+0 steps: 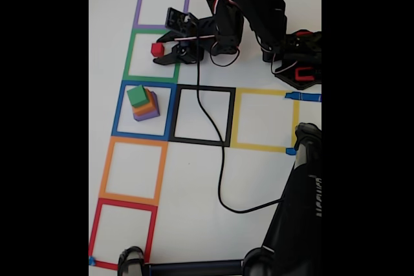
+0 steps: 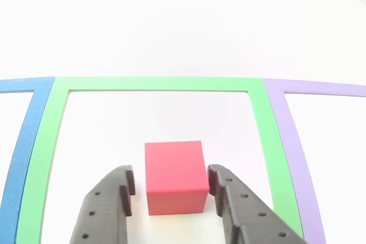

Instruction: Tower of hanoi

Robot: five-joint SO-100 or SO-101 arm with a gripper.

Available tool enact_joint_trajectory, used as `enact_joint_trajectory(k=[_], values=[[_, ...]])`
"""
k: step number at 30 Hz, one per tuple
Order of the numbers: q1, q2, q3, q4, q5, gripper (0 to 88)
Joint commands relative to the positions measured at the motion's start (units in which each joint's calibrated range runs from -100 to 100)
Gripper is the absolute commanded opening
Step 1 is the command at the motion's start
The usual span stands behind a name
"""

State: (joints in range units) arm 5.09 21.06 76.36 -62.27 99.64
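2 hand (image 2: 168, 184) fingers (image 2: 226, 190) slightly open beside red cube (image 2: 174, 172), gripping nothing, inside green square (image 2: 48, 141).

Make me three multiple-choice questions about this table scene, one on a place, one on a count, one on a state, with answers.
1. Which taped square holds the red cube?
A. green
B. black
C. yellow

2. How many cubes are in the stack inside the blue square?
A. two
B. three
C. four

3. How does the pincer stand around the red cube?
A. shut far from it
B. fingers either side, slight gaps visible
C. holding it high in the air

Answers:
1 A: green tape frames it in both views.
2 B: green, orange and purple are stacked.
3 B: the other view shows a finger on each side.
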Motion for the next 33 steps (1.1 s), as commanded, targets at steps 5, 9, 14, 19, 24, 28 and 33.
enact_joint_trajectory(k=[5, 9, 14, 19, 24, 28, 33], values=[[-1.45, -1.16, 0.28, -1.37, 0.36, 4.0], [-1.64, -2.69, 0.28, -0.8, 0.36, 2.3], [-2.6, -8.19, 0.91, 3.41, 0.36, 1.1], [-3.94, -21.1, 2.18, 14.1, 0.36, 1.0], [-3.84, -36.2, 4.37, 27.37, 0.36, 1.0], [-3.46, -49.61, 5.28, 41.06, 0.36, 1.0], [-3.08, -68.5, 2.64, 66.0, 0.36, 1.0]])
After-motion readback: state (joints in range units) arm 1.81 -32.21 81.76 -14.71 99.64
